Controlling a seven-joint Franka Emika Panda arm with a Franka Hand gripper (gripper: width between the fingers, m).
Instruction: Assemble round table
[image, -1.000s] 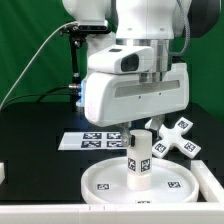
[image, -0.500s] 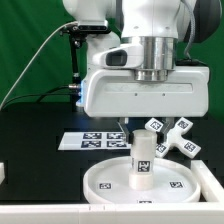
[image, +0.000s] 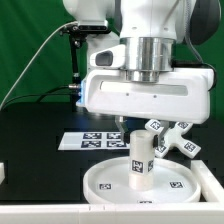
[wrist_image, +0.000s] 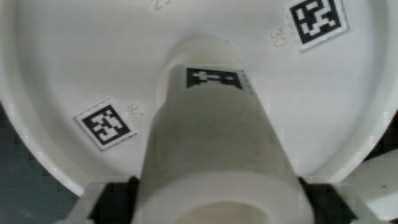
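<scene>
The large round disc (image: 100, 181) lies flat on the black table near the front. The short cylindrical leg (image: 139, 162) stands upright at its centre, tags facing the camera. My gripper (image: 139, 138) comes straight down over the leg and is shut on its upper end. In the wrist view the leg (wrist_image: 217, 130) fills the middle with the disc (wrist_image: 107, 60) beneath it, and a black finger pad (wrist_image: 121, 200) presses on each side; my gripper (wrist_image: 222, 203) grips it. The cross-shaped foot (image: 168, 137) lies behind the disc on the exterior view's right, partly hidden by my hand.
The marker board (image: 92, 141) lies flat behind the disc. A white wall (image: 50, 213) runs along the table's front edge. A small white block (image: 3, 172) sits at the exterior view's left edge. A green curtain hangs behind.
My hand has turned about its vertical axis while staying over the disc's centre. The leg has turned with it and its tags now face differently. The disc and foot have not moved.
</scene>
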